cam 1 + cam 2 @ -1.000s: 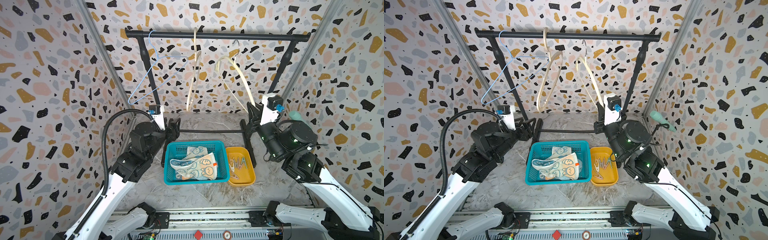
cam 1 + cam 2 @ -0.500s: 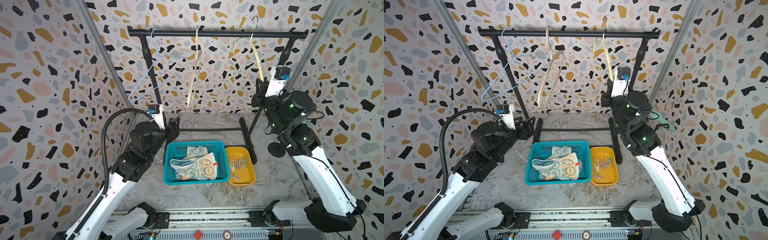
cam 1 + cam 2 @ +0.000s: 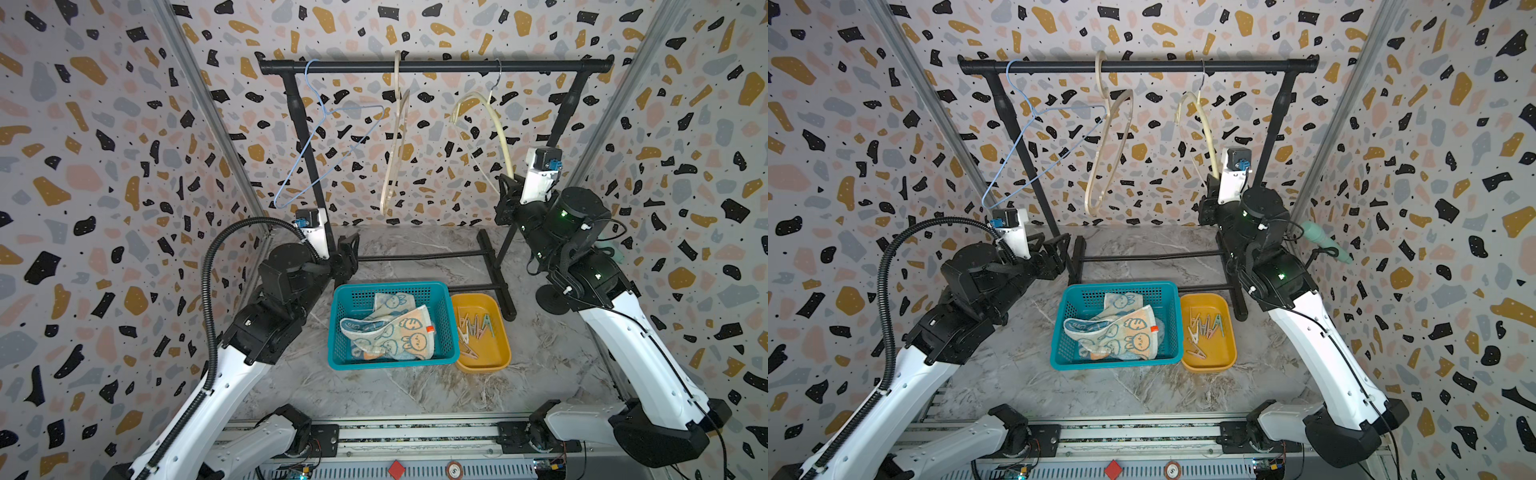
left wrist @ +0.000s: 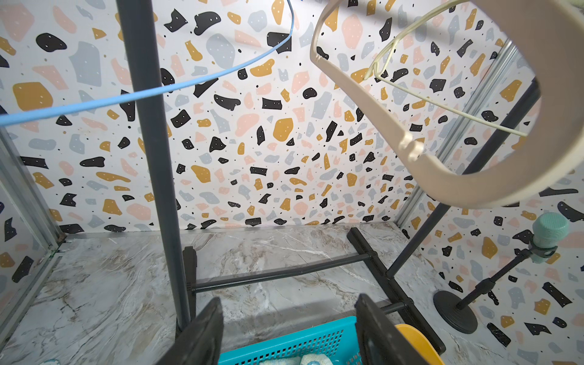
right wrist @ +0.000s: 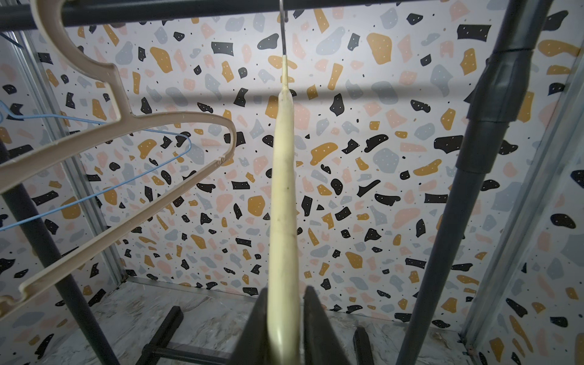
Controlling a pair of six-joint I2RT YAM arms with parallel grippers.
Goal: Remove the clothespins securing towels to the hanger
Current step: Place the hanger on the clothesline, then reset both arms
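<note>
While the left gripper (image 3: 347,249) hangs partly open and empty beside the left post of the black rack (image 3: 297,116), the right gripper (image 5: 286,290) is raised near the right post, its jaws astride the lower arm of the cream hanger (image 5: 284,189). Seen from the right wrist, the hanger lies against one finger and a thin gap shows at the other. The jaws are therefore parted around it, not clamped on it.

That hanger hooks over the rail (image 3: 436,66) of the rack, which stands along the back edge of the worktop (image 3: 415,395). A beige hanger (image 3: 392,158) hangs at mid-rail and a blue wire hanger (image 3: 353,109) hangs toward the left end; all three are bare.

The towels (image 3: 395,332) lie bunched in the teal basket (image 3: 337,328) near the middle of the worktop, with the rabbit-printed one on top. The clothespins (image 3: 473,326) lie loose in the yellow tray (image 3: 482,365). The tray sits just beside the basket on the right arm's side, in front of the rack's right foot.
</note>
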